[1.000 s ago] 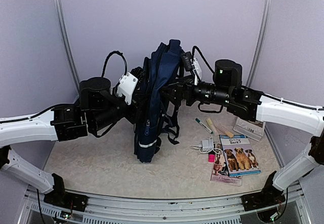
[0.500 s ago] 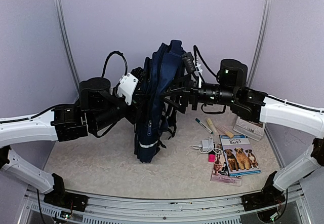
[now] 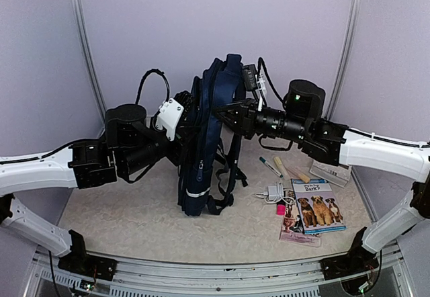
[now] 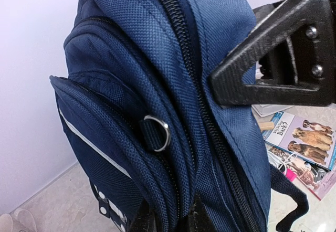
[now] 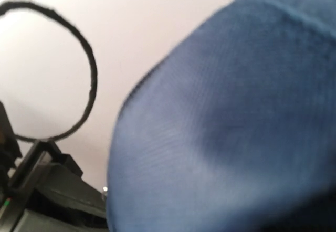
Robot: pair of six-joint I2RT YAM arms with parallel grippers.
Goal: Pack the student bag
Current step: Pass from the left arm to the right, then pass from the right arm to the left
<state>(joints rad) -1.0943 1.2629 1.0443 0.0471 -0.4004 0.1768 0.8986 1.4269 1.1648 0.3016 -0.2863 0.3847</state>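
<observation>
The right pincer (image 3: 226, 111) has moved in against the upper part of the student bag (image 3: 200, 159), on its right side. I cannot tell whether it grips. Books (image 3: 314, 211) lie near the table's (image 3: 134, 216) right edge. Mid-table the navy bag stands upright, the left pincer (image 4: 169, 217) narrow, pinching its fabric.

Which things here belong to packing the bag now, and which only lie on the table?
In use: backpack, left gripper gripping it, right gripper against it.
Lying on the table, untouched: dog book, marker, white charger, pink block, clear box.
</observation>
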